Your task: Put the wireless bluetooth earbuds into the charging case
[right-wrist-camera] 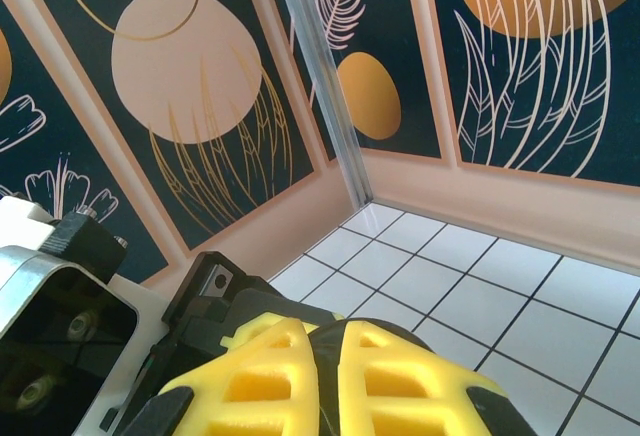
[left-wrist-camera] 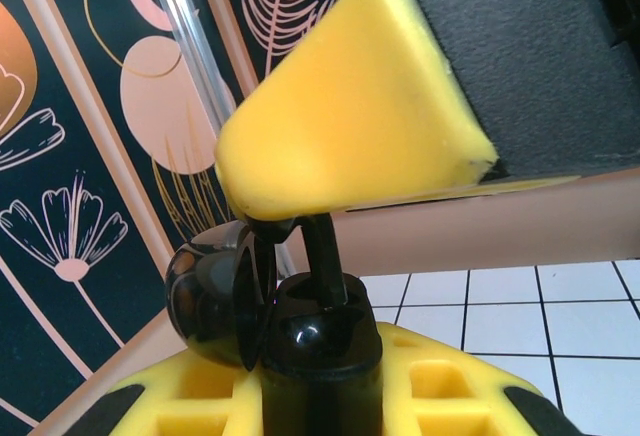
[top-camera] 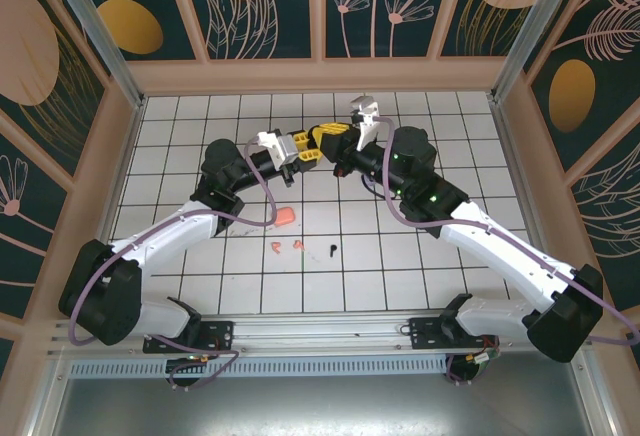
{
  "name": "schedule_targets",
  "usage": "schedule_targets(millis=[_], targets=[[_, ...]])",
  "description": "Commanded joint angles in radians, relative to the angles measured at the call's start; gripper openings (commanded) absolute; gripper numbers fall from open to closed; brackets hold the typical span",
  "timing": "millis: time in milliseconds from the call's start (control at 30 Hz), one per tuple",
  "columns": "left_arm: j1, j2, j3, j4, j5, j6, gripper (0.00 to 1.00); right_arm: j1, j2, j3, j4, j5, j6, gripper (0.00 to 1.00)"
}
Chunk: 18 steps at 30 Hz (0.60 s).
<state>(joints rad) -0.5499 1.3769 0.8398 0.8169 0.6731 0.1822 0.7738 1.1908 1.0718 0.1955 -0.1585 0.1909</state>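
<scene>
My left gripper [left-wrist-camera: 320, 381] is shut on a glossy black charging case [left-wrist-camera: 322, 351], held upright between its yellow fingers [left-wrist-camera: 455, 381] with the lid [left-wrist-camera: 205, 301] swung open to the left. From above, my right gripper [right-wrist-camera: 327, 351] is shut on a black earbud [left-wrist-camera: 325, 256], whose stem points down into the case's top. Both grippers meet above the far middle of the floor, left gripper [top-camera: 303, 149] and right gripper [top-camera: 330, 136]. Two salmon-orange earbuds [top-camera: 276, 246] and another black earbud [top-camera: 331, 250] lie on the tiles nearer the arm bases.
A salmon-orange rounded piece [top-camera: 285, 216], likely another case, lies on the white tiled floor [top-camera: 400, 266] under the left arm's cable. Patterned walls [top-camera: 260, 6] close in the back and sides. A metal rail [top-camera: 320, 334] runs along the near edge.
</scene>
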Motion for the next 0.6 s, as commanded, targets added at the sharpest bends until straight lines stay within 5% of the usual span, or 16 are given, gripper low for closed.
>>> schedule_targets(millis=[0,567], targets=[[-0.005,-0.022,0.058,0.075,0.010,-0.024,0.00,0.008,-0.007,-0.031,-0.063,-0.025,-0.012,0.03],[-0.005,-0.019,0.067,0.062,0.007,-0.028,0.00,0.054,0.065,0.029,-0.154,0.005,-0.079,0.01]])
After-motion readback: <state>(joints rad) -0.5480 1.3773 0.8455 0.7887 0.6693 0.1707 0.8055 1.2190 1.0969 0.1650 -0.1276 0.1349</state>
